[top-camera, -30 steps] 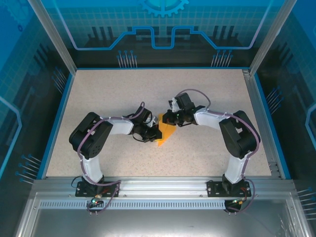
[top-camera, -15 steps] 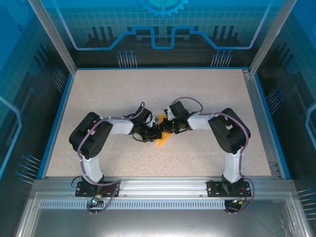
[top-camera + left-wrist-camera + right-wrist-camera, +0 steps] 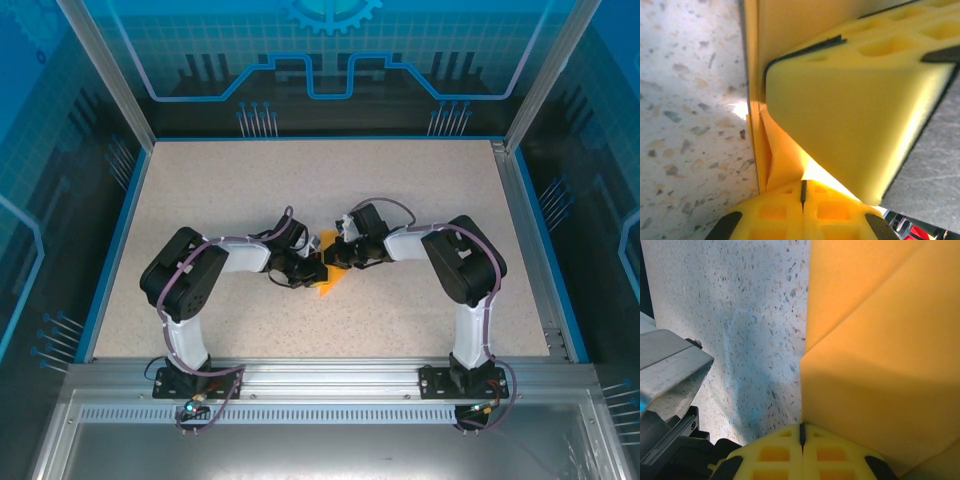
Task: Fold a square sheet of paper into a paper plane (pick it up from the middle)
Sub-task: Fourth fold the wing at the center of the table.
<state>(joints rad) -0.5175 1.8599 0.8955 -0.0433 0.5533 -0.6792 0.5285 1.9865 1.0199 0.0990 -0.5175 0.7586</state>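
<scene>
Folded orange paper (image 3: 330,284) — table (image 3: 250,190) centre

- Table (image 3: 330,180) was bare across the upper half of the top view, leaving a wide passage.
- Left arm (image 3: 190,280) blocked centre-left and right arm (image 3: 465,270) blocked centre-right, arching across the middle.
- Left gripper (image 3: 312,268) and right gripper (image 3: 336,256), both closed, crowded frame centre over the paper (image 3: 328,286).
- Bare patch at lower centre, hemmed in by both arms.
- Blue rim (image 3: 118,240) and slanted posts (image 3: 105,75) walled the edges.
</scene>
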